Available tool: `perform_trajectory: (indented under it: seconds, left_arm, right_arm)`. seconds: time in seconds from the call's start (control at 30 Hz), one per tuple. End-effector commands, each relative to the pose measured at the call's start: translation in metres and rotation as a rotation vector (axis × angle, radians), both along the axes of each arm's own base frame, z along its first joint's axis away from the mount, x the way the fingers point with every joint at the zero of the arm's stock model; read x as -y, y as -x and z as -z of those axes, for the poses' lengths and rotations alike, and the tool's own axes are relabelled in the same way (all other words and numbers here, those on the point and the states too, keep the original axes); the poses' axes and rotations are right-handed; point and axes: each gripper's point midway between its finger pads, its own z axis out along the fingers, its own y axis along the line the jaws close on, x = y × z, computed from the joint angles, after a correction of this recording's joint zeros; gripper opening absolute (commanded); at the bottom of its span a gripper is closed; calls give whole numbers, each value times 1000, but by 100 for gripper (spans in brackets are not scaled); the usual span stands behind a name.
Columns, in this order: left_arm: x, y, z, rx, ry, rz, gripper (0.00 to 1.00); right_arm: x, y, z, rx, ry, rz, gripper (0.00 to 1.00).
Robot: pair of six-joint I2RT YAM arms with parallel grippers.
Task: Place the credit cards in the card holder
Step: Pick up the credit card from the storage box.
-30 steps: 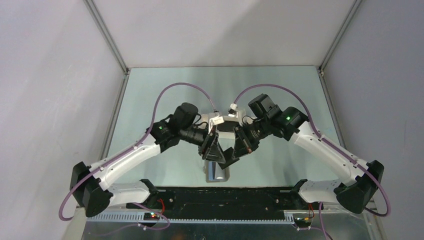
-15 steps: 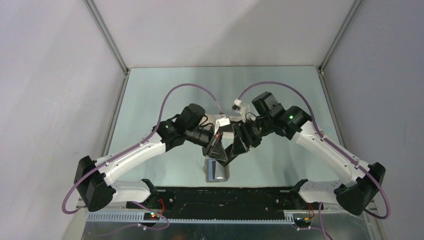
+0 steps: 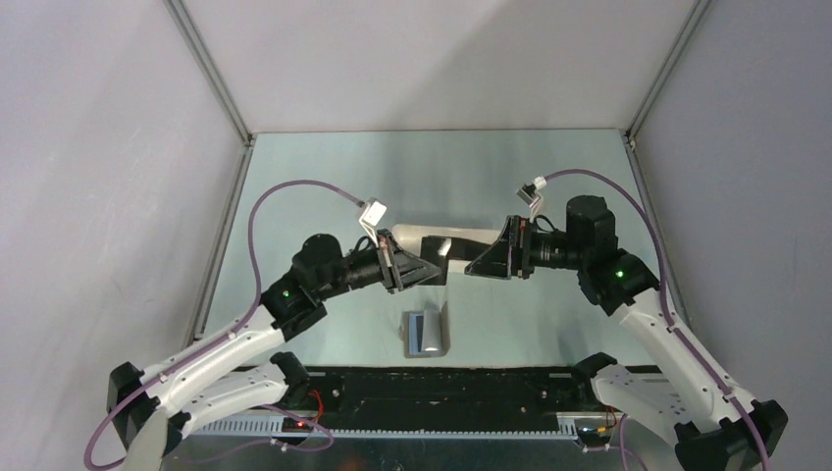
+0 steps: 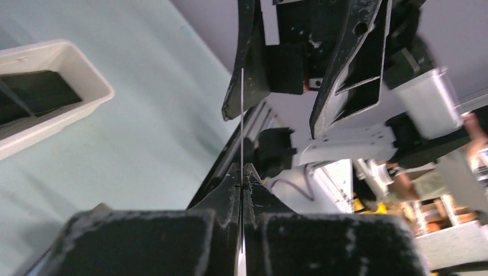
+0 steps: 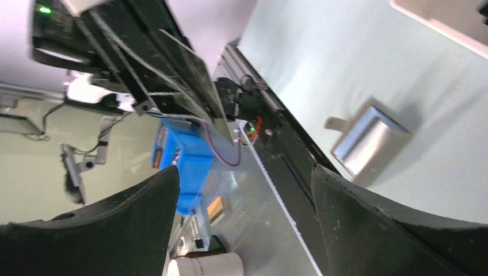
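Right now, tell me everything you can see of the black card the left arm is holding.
The thin black rectangular credit card looks like glossy plastic, its face catching streaky reflections. It is flat and unbent, a hairline edge-on from the left wrist. The left arm's fingers are shut on one end, holding it tilted in the air above the table. Its free end points at the right arm's fingers, which stand open; contact there cannot be told.

On the table (image 3: 324,177), the card holder (image 3: 427,334) lies midway along the near edge. The tray (image 3: 402,235) sits directly behind it, near table centre, lengthwise left to right.
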Motion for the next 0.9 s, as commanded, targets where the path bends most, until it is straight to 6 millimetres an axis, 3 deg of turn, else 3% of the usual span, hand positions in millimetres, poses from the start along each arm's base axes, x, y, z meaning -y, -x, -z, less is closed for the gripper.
perform_trajectory:
  seconds: [0.0,0.17,0.33,0.4,0.63,0.77,0.83,0.87]
  left_arm:
    - [3,1,-64,-35,309,-29,0]
    - [5,10,-72,-49,355,12,0]
    - [5,15,-73,-55,370,33,0]
    - [6,16,-72,-57,368,39,0]
    - [7,16,-59,-85,350,40,0]
    - [6,17,-55,-87,345,38,0]
    - [6,17,-54,-86,344,35,0]
    - [6,16,-53,-88,342,34,0]
  right_arm:
    - [-20,5,-50,91,-188,-108,85]
    - [-40,11,-72,116,-281,-190,73]
    - [-54,4,-76,93,-322,-207,57]
    - [-55,4,-80,95,-338,-212,47]
    - [-59,4,-85,80,-346,-235,36]
    - [-60,4,-84,70,-342,-241,25]
    - [-61,3,-82,64,-336,-240,15]
    - [-62,3,-81,65,-332,-243,4]
